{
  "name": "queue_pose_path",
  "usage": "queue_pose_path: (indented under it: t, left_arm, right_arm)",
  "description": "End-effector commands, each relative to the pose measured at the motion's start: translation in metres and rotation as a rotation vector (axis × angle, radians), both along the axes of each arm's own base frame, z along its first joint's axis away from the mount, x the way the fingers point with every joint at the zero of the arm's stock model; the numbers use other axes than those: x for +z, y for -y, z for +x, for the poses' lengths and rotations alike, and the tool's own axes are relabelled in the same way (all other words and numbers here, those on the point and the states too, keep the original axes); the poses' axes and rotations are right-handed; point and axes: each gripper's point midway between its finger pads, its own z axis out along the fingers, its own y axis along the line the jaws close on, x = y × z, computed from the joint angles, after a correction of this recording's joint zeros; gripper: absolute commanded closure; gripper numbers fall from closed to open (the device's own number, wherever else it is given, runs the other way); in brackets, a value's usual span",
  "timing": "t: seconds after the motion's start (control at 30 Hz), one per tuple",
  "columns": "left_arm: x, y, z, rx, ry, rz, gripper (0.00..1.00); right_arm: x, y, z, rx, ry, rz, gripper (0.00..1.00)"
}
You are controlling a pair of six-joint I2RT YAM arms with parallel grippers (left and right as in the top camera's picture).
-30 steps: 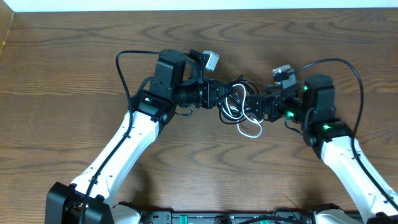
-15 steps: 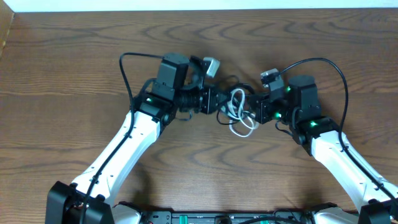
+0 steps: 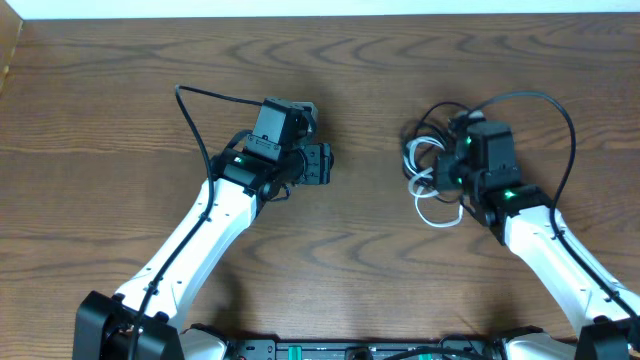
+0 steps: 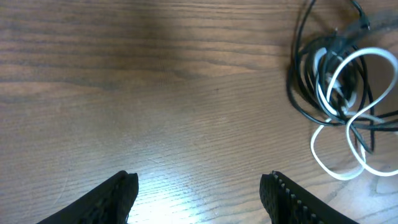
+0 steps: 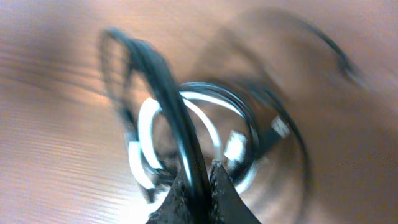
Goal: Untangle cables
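Observation:
The black cable (image 3: pixel 424 127) and the white cable (image 3: pixel 437 219) lie in one tangled bundle right of the table's middle. My right gripper (image 3: pixel 441 172) is shut on a strand of the black cable (image 5: pixel 163 93). Beyond the closed fingertips (image 5: pixel 217 186), blurred white cable loops (image 5: pixel 147 144) hang with the black ones. My left gripper (image 3: pixel 328 163) stands open and holds nothing, well to the left of the bundle. In the left wrist view its fingers (image 4: pixel 287 195) frame bare wood. The black cable (image 4: pixel 303 74) and white cable (image 4: pixel 348 127) sit at that view's far right.
The wooden table (image 3: pixel 120 110) carries nothing but the bundle. Thick black arm wires arch over each wrist, one at the left (image 3: pixel 200 110) and one at the right (image 3: pixel 560 110). The table's back edge (image 3: pixel 320 14) runs along the top.
My left gripper opened, let go of the bundle and drew back to the left. My right gripper shut on the black cable and carried the bundle to the right.

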Motion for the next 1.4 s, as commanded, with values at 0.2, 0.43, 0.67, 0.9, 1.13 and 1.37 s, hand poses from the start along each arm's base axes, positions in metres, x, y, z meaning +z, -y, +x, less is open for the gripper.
queue_pose_path:
  t: [0.2, 0.43, 0.67, 0.9, 1.13, 1.37]
  left_arm:
    - [-0.004, 0.000, 0.005, 0.029, -0.011, -0.008, 0.31]
    - [0.005, 0.021, -0.001, -0.048, -0.028, -0.119, 0.11]
    - [0.035, 0.067, -0.010, -0.212, -0.036, -0.376, 0.11]
    - [0.017, 0.069, -0.004, -0.100, -0.145, -0.419, 0.02]
    - [0.005, 0.078, 0.017, 0.033, -0.210, -0.507, 0.32]
    - [0.036, 0.095, 0.032, -0.043, -0.110, -0.627, 0.36]
  right_arm:
    - [0.125, -0.069, 0.001, 0.290, 0.227, 0.267, 0.99]
    - [0.047, 0.014, -0.005, -0.199, -0.061, 0.021, 0.99]
    - [0.051, -0.027, -0.017, 0.000, -0.108, 0.165, 0.99]
    - [0.064, -0.043, -0.016, 0.068, -0.082, 0.243, 0.99]
    - [0.079, -0.055, -0.013, 0.058, -0.087, 0.380, 0.99]
    - [0.081, -0.061, -0.016, 0.059, -0.120, 0.432, 0.99]
